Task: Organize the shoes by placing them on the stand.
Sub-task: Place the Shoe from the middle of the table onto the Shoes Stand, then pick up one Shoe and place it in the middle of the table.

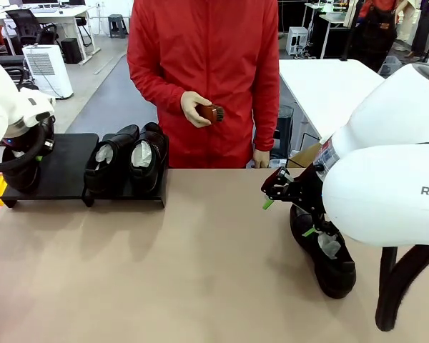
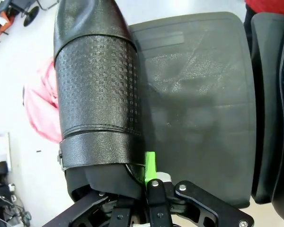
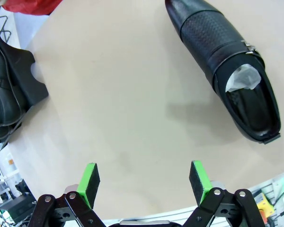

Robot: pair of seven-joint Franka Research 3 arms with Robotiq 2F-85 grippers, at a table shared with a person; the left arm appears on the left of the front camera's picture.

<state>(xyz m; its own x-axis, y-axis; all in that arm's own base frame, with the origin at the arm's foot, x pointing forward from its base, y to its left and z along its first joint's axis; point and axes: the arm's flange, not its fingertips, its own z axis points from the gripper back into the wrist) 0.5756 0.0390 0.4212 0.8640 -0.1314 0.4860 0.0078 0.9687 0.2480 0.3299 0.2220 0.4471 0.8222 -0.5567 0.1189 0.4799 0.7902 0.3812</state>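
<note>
Left gripper (image 2: 144,189) is clamped on the heel rim of a black shoe (image 2: 97,94), green pad (image 2: 150,165) pressed against the collar; the shoe rests on the left panel of the stand (image 2: 199,94), toe pointing away from the wrist. In the front view that arm sits at the stand's left end (image 1: 64,168) and mostly hides the held shoe (image 1: 20,175). 2 shoes already sit side by side on the right panel (image 1: 125,161), white paper visible inside each. Right gripper (image 3: 144,182) has its fingers spread wide, nothing between them, over bare table (image 3: 132,104). 1 more shoe (image 1: 329,257) lies on the table (image 3: 227,66) beside that gripper, paper in the opening; front view shows it near the right arm. Person in a red top stands at the far side, hand (image 1: 194,108) holding a small brown brush (image 1: 212,112).
</note>
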